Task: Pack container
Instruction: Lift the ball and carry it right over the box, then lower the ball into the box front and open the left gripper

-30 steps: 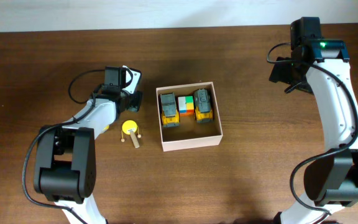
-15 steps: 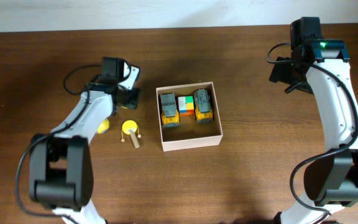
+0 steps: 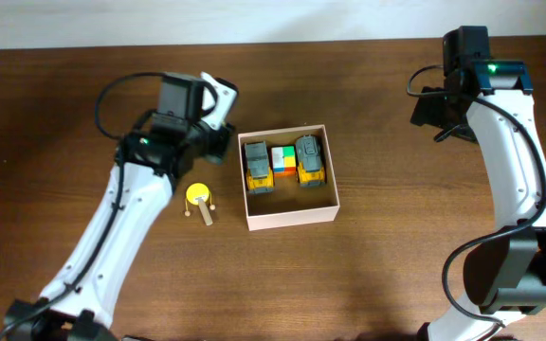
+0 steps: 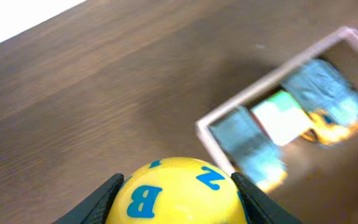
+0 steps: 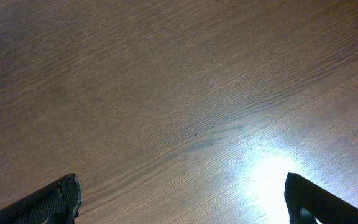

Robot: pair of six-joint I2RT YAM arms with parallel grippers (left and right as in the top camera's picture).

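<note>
Container look: square, shallow, open-topped container (image 3: 292, 217), white outer walls, tan-brown floor, much larger than the toys in it.
Container place: centre of the overhead frame, flat on the dark wood table (image 3: 377, 265); right side of the left wrist frame, blurred.
Contents: two grey-and-yellow trucks (image 3: 258, 166) (image 3: 310, 159) along the upper wall, with a multicoloured block (image 3: 283, 159) between them; lower half bare.
Outside the box: yellow toy with a wooden stick (image 3: 198, 200) just left of the container, apart from its wall.
Left gripper (image 3: 212, 144): just beyond the container's upper-left corner, clamped on a yellow ball (image 4: 178, 199), one dark finger (image 4: 98, 200) against each side.
Right gripper (image 3: 431, 109): upper right of the overhead frame, well apart from the container, jaws spread wide with nothing between them.
Seen only from the left wrist: the ball itself, hidden under the arm from overhead.
Seen only from the right wrist: bare wood grain with a bright glare patch at lower right.
Seen only from overhead: both arms and the stick toy.
Writing: blue letters "B" and "Z" on the ball; nothing readable on the container.
</note>
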